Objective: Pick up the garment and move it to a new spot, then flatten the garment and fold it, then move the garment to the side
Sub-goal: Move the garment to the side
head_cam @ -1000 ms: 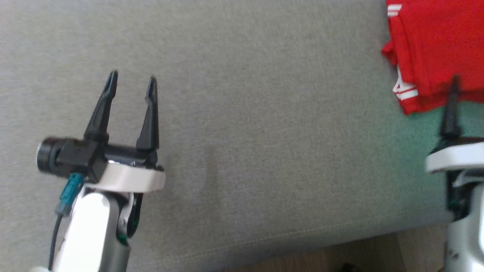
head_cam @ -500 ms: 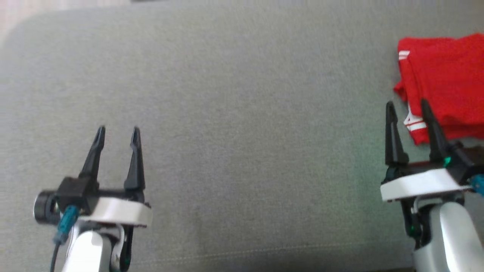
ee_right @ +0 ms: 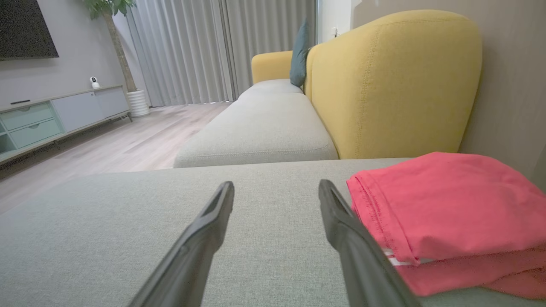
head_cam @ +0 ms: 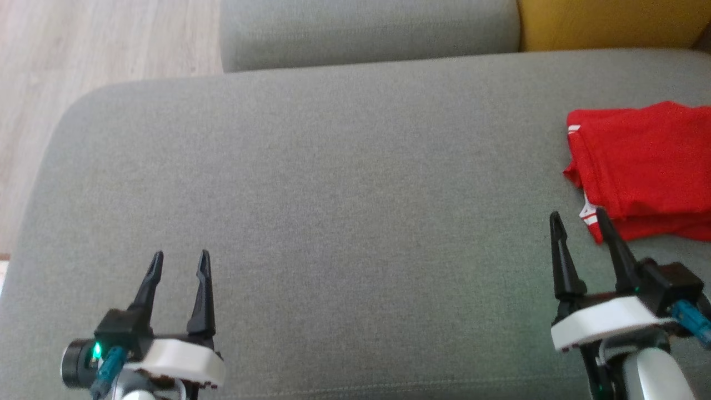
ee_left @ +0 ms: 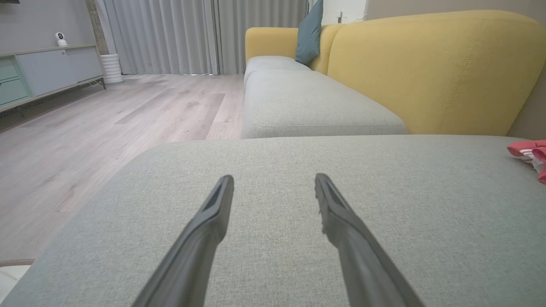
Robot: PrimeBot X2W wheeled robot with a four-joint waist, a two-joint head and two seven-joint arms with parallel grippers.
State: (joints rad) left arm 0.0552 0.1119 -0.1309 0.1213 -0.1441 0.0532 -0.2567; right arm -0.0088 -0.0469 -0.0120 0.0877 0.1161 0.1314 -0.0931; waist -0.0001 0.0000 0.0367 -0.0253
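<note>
The garment point(head_cam: 644, 169) is red with white stripes, folded into a flat stack at the right edge of the grey sofa cushion point(head_cam: 344, 183). It also appears as a pinkish-red folded pile point(ee_right: 448, 213) in the right wrist view and as a sliver point(ee_left: 529, 151) at the right edge of the left wrist view. My right gripper point(head_cam: 577, 219) is open and empty, its fingertips just left of the garment's near corner, apart from it. Far to the left, my left gripper point(head_cam: 179, 257) hangs open and empty over bare cushion near the front edge.
A second grey seat cushion point(head_cam: 366, 28) lies beyond, with a yellow backrest point(head_cam: 611, 22) at the top right. Wooden floor point(head_cam: 83, 55) lies past the cushion's left end. A teal pillow point(ee_left: 309, 32), curtains and a low cabinet point(ee_left: 38, 72) stand farther off.
The head camera has tilted up, so both grippers and the garment sit lower in the picture and the far cushion and floor have come into view. Both grippers stay open.
</note>
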